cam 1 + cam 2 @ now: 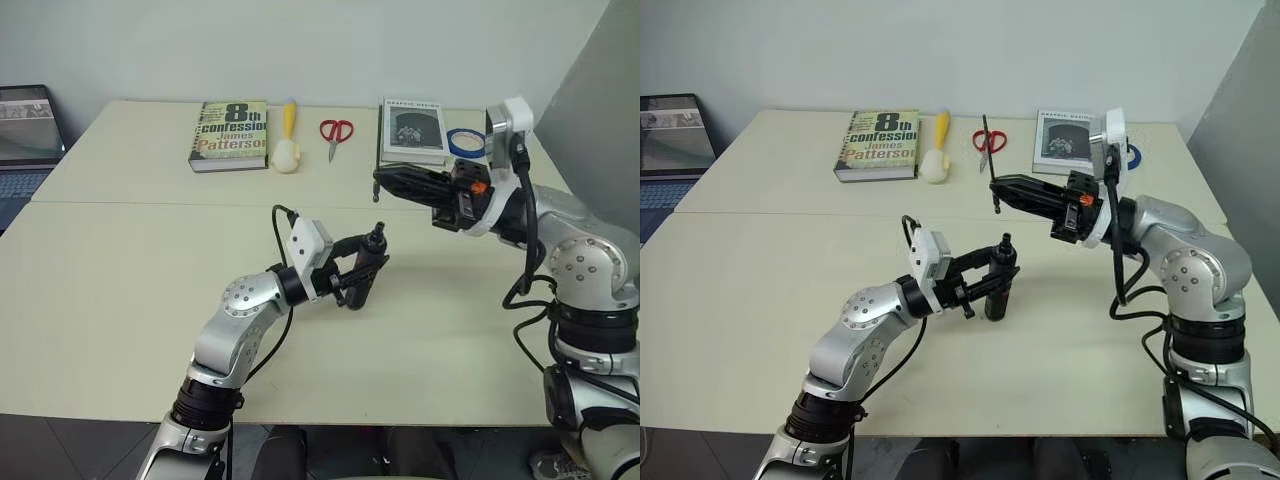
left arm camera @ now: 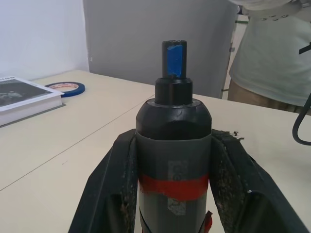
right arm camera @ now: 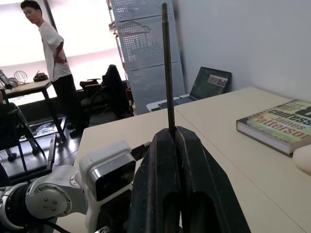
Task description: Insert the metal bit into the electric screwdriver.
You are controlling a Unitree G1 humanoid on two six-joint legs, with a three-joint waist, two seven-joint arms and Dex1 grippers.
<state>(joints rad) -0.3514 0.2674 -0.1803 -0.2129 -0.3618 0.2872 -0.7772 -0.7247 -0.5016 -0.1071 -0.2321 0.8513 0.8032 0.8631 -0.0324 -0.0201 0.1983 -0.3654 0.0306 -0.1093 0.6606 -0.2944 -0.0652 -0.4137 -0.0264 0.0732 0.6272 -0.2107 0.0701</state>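
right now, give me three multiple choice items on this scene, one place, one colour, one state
1. Where are the scissors?
A. between the brush and a white book
B. on the laptop
C. beside the screwdriver

2. What colour is the band on the screwdriver?
A. green
B. red
C. yellow

3. What does the right end effector hold?
A. nothing
B. tape
C. the bit

1 A, they lie at the table's far edge between those two.
2 B, the left wrist view shows red.
3 C, the rod sticks out from its shut fingers.

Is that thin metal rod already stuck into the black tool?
No, the metal bit is pinched in the right gripper, apart from the electric screwdriver in the left gripper.
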